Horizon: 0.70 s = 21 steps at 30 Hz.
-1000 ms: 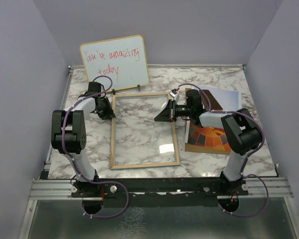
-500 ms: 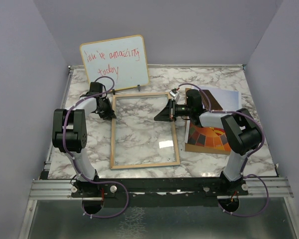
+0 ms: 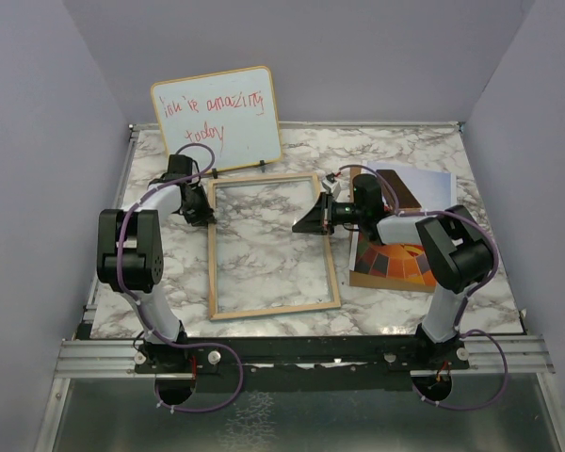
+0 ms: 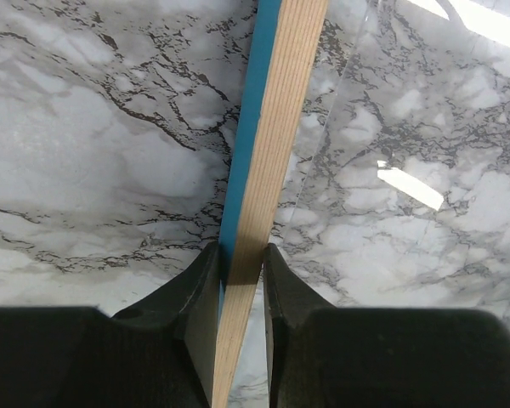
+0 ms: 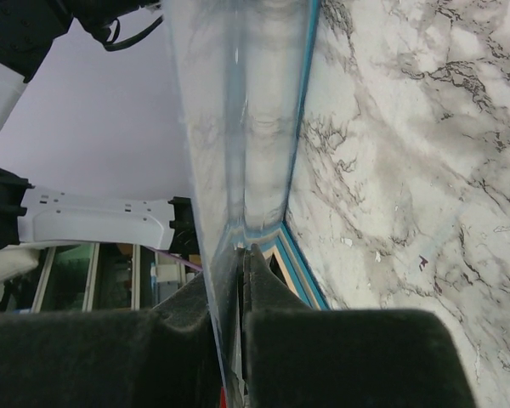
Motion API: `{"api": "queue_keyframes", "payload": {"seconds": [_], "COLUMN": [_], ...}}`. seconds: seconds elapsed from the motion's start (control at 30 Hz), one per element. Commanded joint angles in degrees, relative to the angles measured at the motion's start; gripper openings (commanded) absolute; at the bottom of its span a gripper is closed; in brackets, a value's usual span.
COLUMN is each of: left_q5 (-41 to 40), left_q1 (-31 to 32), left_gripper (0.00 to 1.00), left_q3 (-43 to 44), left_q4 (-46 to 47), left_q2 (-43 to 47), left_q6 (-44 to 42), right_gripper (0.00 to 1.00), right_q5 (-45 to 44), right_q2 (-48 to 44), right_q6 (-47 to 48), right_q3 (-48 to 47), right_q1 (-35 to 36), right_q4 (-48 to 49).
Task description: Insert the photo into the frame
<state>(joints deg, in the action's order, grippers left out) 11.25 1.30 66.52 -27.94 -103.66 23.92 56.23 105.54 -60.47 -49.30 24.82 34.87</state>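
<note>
- The frame (image 3: 273,309) lies on the bench (image 3: 169,282) between the arms, wood face up and empty. Its near rail looks to rest on the marble.
- The photo (image 3: 395,259) lies just right of the frame, partly under the right arm.
- The right end effector (image 3: 313,219) pinches the clear sheet, held up over the frame. That thin hold may slip or stress the pane.
- The left end effector (image 3: 205,209) pinches the left rail near the far corner.
- If the left arm lifts unevenly, the frame could twist, spring from a grip and drop. Swung right, it could shove the photo.
- The whiteboard (image 3: 217,118) stands just behind, and a raised far rail could knock it.
</note>
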Motion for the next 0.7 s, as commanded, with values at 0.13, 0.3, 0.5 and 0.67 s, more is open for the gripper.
{"api": "queue_keyframes", "payload": {"seconds": [0.13, 0.3, 0.5, 0.67], "left_q5": [1.21, 0.50, -2.68, -3.82], "left_q1": [-0.07, -0.07, -0.07, -0.07], "left_gripper": [0.29, 0.49, 0.53, 0.46], "left_q3": [-1.38, -1.89, -1.85, -1.10], "left_q4": [2.10, 1.95, 1.14, 0.86], "left_q2": [3.78, 3.47, 4.49, 5.86], "left_q6": [0.39, 0.07, -0.34, -0.81], "right_gripper": [0.05, 0.04, 0.04, 0.04], "right_q5": [3.22, 3.14, 3.44, 4.25], "right_q2": [1.34, 1.51, 0.49, -0.24], "right_q6": [-2.51, -2.11, -1.53, -2.13], "right_q3": [0.08, -1.15, -0.82, -1.01], "right_q1": [0.57, 0.58, 0.58, 0.58], "right_q4": [5.87, 4.33, 2.79, 2.54]}}
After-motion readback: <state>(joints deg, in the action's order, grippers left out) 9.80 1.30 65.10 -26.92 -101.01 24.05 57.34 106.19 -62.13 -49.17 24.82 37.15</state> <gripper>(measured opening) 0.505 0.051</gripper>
